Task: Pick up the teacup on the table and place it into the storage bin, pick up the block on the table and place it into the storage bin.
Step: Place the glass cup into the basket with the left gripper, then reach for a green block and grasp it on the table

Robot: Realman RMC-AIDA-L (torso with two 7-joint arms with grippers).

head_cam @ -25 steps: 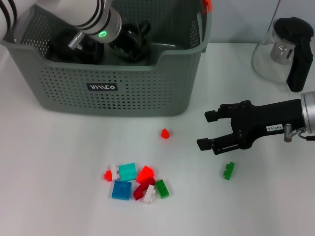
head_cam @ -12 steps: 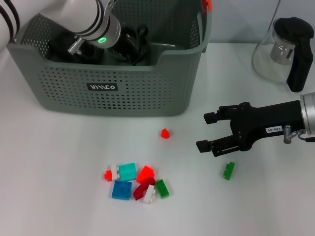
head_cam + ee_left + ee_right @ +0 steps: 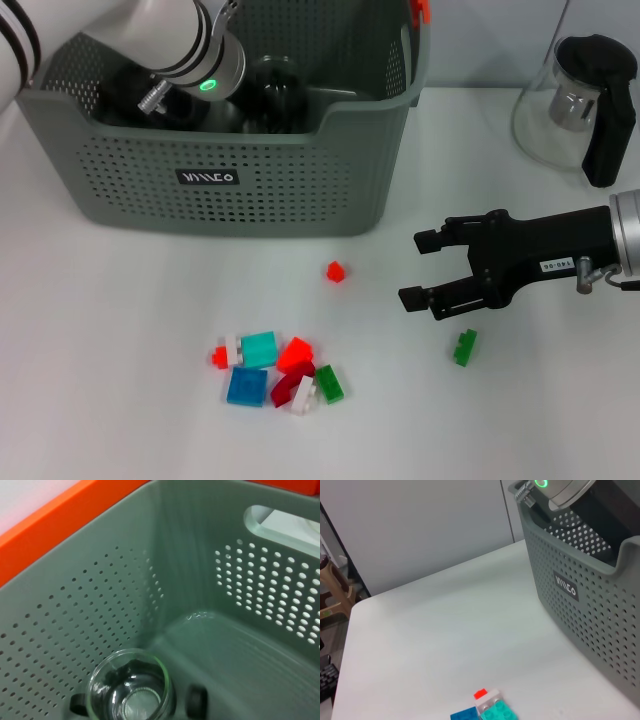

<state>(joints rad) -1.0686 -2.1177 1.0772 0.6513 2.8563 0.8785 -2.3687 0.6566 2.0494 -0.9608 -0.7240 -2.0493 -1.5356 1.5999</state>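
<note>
The left gripper's fingers are hidden inside the storage bin (image 3: 250,190), so I cannot tell their state; since a moment ago its arm has barely shifted, and the glass teacup (image 3: 129,690) is upright on the bin floor. The right gripper (image 3: 425,268) hovers open between the small red block (image 3: 335,271) and the green block (image 3: 464,347), barely moved.

The light on my table (image 3: 120,400) is bright and even, with only soft, short shadows under the small bricks (image 3: 277,368). Inside the basket (image 3: 240,670) my view is a little soft, and the glass cup (image 3: 130,690) shows weak glare.
</note>
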